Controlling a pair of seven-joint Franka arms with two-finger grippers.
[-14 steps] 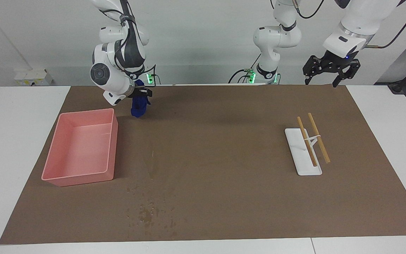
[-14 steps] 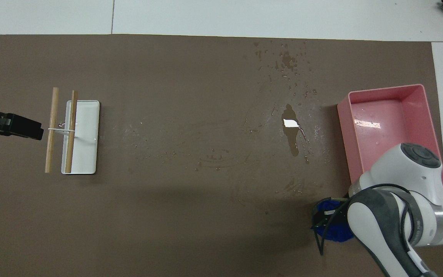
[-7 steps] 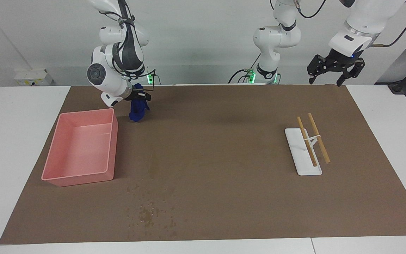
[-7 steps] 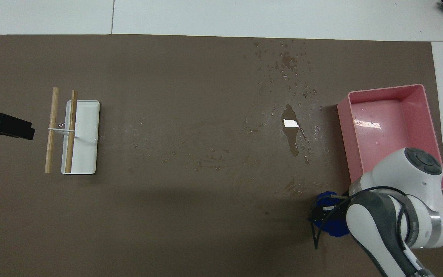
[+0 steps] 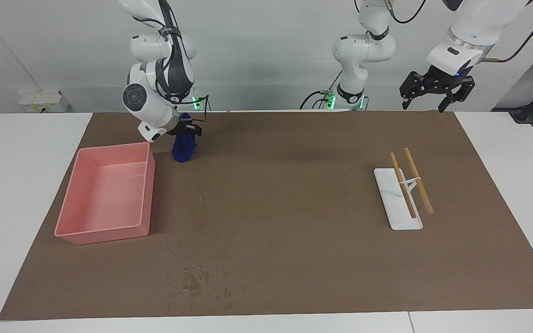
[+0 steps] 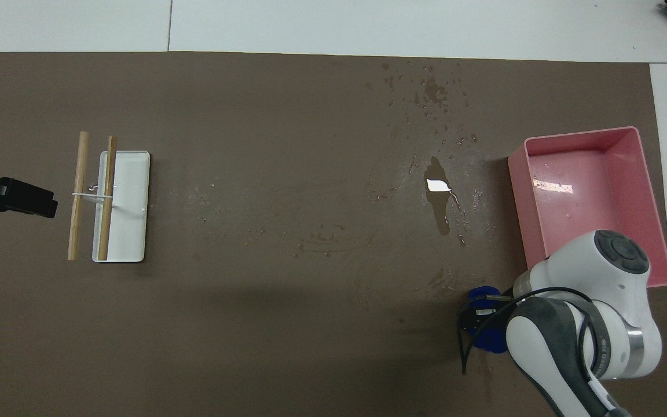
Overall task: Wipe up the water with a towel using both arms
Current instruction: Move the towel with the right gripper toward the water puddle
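Hiding its own fingers, the right gripper [image 5: 184, 131] clamps the towel [image 5: 183, 148]; left gripper [image 5: 434, 91] gapes.

A white table [image 5: 26, 194] is covered across most of its top by a brown mat [image 5: 294, 194]. A plain pale wall [image 5: 266, 51] is seen past the table's edge. A white socket box [image 5: 43, 101] is mounted on that wall, just above the table.
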